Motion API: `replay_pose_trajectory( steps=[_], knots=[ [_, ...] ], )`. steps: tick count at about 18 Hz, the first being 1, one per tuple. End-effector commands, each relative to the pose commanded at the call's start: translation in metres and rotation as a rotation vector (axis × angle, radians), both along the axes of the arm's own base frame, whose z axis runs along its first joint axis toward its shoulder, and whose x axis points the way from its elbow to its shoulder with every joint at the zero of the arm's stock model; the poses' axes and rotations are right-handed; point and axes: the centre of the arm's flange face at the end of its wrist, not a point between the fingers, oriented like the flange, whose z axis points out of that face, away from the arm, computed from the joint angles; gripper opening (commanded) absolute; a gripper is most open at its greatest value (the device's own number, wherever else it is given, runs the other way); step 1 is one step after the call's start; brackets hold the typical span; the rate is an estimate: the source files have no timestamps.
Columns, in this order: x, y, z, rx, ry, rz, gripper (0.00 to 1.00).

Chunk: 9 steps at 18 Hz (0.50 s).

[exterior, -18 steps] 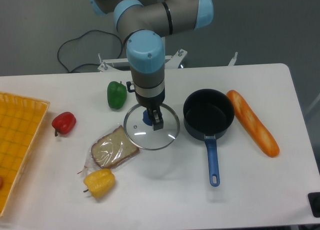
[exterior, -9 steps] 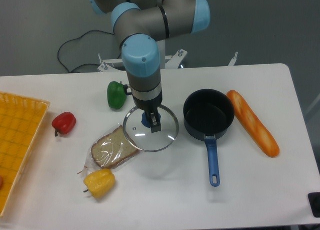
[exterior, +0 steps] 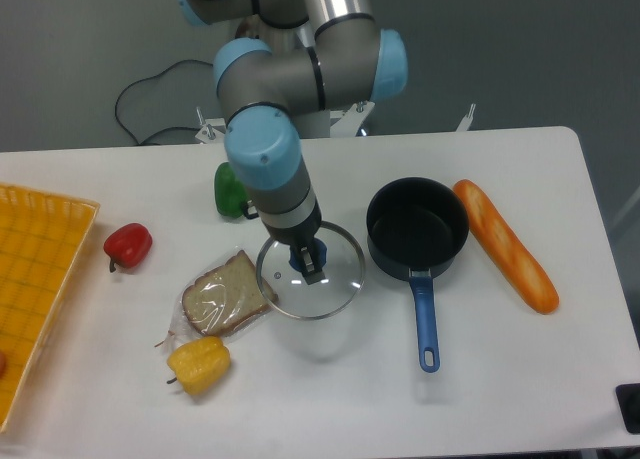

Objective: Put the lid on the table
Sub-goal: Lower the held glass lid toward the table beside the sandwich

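Since a second ago the lid (exterior: 311, 270) has slid a little toward the right and nearer the camera, and the arm now leans over it from the left. It hangs level, carried by its blue knob, with its shadow falling on the counter (exterior: 330, 389) just below, so it looks not yet set down. The pincer (exterior: 308, 262) is closed on that knob. Its left rim sits close to the wrapped bread slice (exterior: 227, 295); its right rim is near the saucepan (exterior: 417, 231). The carry is nearly finished; next comes a straight descent onto bare counter, then release.
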Motion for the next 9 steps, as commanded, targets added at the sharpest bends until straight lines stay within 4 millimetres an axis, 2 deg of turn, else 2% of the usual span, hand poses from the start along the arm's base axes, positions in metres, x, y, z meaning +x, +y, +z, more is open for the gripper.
replay_pose_trajectory(
  steps=[9],
  knots=[
    [-0.013, 0.008, -0.051, -0.074, -0.025, 0.002, 0.36]
  ],
)
